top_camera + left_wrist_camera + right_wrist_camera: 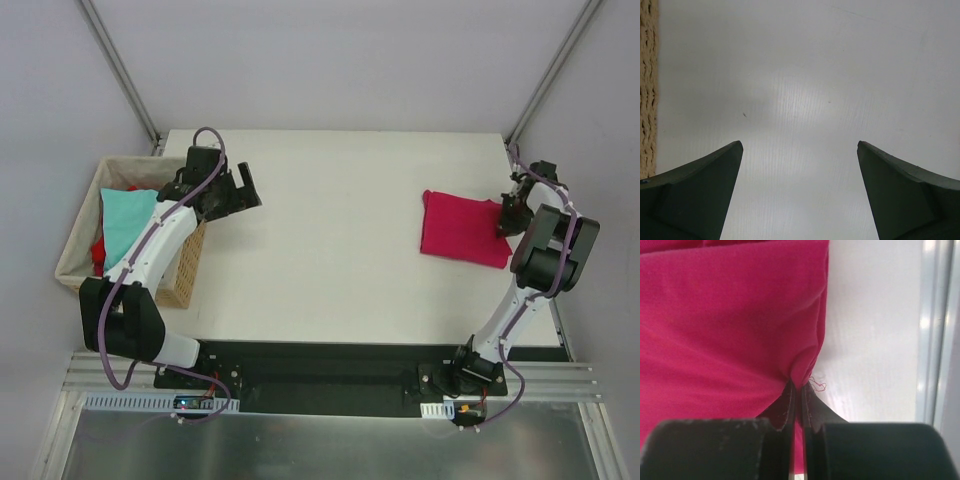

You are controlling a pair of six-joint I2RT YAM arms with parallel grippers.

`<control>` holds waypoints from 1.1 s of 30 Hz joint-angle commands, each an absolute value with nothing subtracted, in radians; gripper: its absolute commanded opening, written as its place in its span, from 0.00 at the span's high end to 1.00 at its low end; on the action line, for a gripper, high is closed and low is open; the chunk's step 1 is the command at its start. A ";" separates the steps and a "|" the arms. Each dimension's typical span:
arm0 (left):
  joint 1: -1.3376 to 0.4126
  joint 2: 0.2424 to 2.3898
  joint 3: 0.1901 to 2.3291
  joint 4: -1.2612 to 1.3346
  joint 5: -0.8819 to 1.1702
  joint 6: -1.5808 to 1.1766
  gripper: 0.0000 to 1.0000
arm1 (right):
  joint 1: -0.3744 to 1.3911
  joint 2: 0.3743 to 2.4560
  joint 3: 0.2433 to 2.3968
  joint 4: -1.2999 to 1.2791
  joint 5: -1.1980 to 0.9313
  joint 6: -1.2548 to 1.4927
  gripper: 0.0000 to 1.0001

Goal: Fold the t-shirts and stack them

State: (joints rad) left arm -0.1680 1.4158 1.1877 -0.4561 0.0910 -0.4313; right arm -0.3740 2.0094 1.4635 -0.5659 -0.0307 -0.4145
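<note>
The folded crimson-magenta cloth t-shirt (pixel 460 228) lies on the right of the white desk (pixel 330 250). The right fingers (pixel 786 402), pressed together, pinch its right edge. The left fingers (pixel 700 190) hang spread and empty over the desk beside the woven wicker basket (pixel 75 235), which holds the light teal t-shirt (pixel 125 218) and a red t-shirt (pixel 98 252). The risk, I judge: pulling on that thin pinch could drag the fold open or slide the shirt off the desk's right edge.

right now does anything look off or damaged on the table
Only small things: a loose red thread curls off the edge of the folded crimson-magenta cloth t-shirt, right where the shut right jaws pinch and pucker it. Nothing else stands out.
</note>
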 commanded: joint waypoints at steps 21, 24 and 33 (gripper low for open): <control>-0.158 1.468 1.331 -0.449 0.057 -0.351 0.01 | -0.450 1.970 1.631 -0.636 0.072 -0.465 0.39; -0.158 1.437 1.353 -0.451 0.107 -0.313 0.01 | -0.419 1.846 1.651 -0.675 0.144 -0.419 0.07; -0.158 1.312 1.353 -0.451 0.141 -0.296 0.01 | -0.350 1.243 1.343 -0.475 -0.357 -0.090 0.03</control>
State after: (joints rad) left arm -0.1680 1.4166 1.3392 -0.4568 0.1059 -0.2787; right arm -0.3756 1.5036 1.5364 -0.5968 -0.0814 -0.3031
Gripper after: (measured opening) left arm 0.991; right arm 0.971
